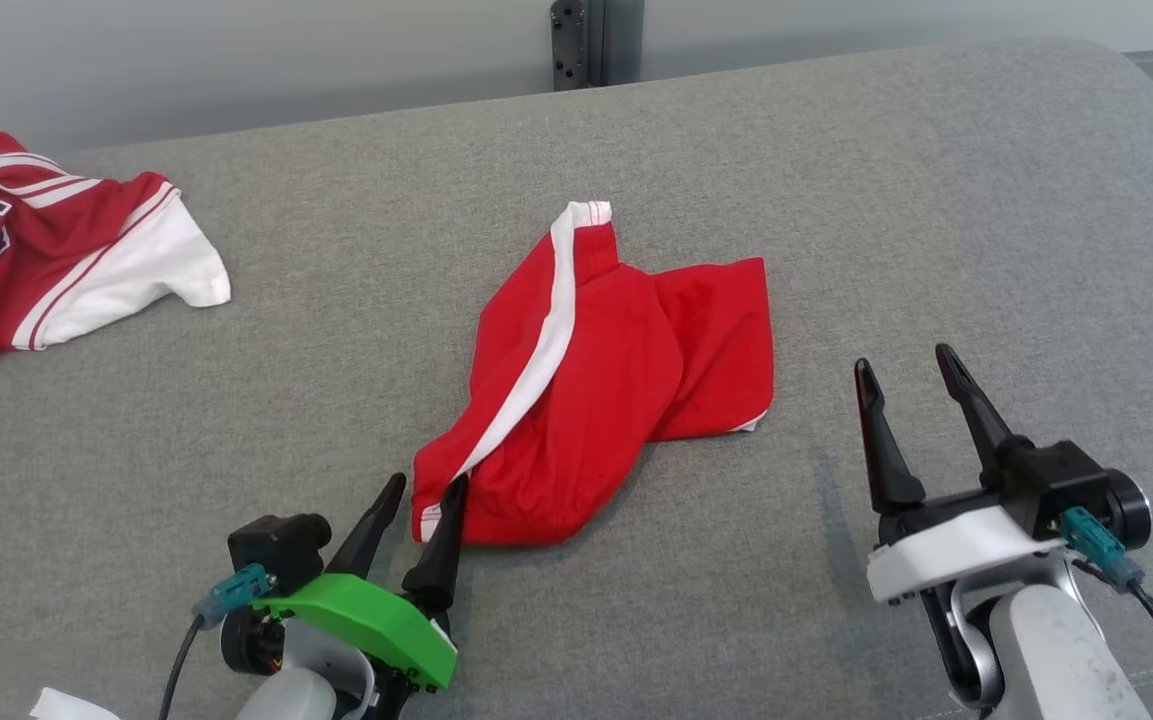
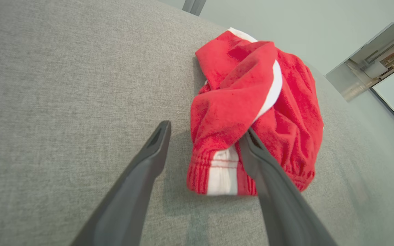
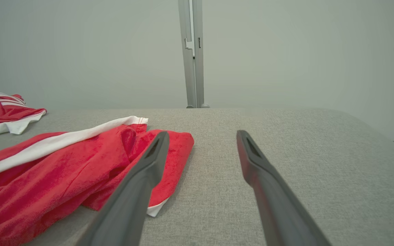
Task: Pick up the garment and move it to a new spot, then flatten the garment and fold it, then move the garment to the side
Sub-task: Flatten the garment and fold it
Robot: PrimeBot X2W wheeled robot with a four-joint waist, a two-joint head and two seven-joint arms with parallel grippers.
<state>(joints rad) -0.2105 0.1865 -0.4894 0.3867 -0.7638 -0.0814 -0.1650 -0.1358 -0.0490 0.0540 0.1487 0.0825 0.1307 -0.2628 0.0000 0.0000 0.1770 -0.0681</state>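
The garment [image 1: 596, 380] is a pair of red shorts with a white side stripe, lying crumpled in the middle of the grey padded surface [image 1: 886, 200]. My left gripper [image 1: 426, 485] is open at the garment's near-left corner. In the left wrist view the striped waistband [image 2: 220, 171] lies between the fingers of the left gripper [image 2: 207, 128], and one finger [image 2: 261, 164] rests against the cloth. My right gripper [image 1: 904, 358] stands open, apart from the garment's right edge, with nothing between its fingers. The right wrist view shows the garment [image 3: 63, 167] to the left of the right gripper [image 3: 202, 134].
A second red and white jersey [image 1: 36, 240] lies bunched at the far left of the surface, also seen in the right wrist view [image 3: 5, 112]. A metal post [image 1: 586, 40] stands behind the back edge. Bare grey fabric stretches to the right and rear.
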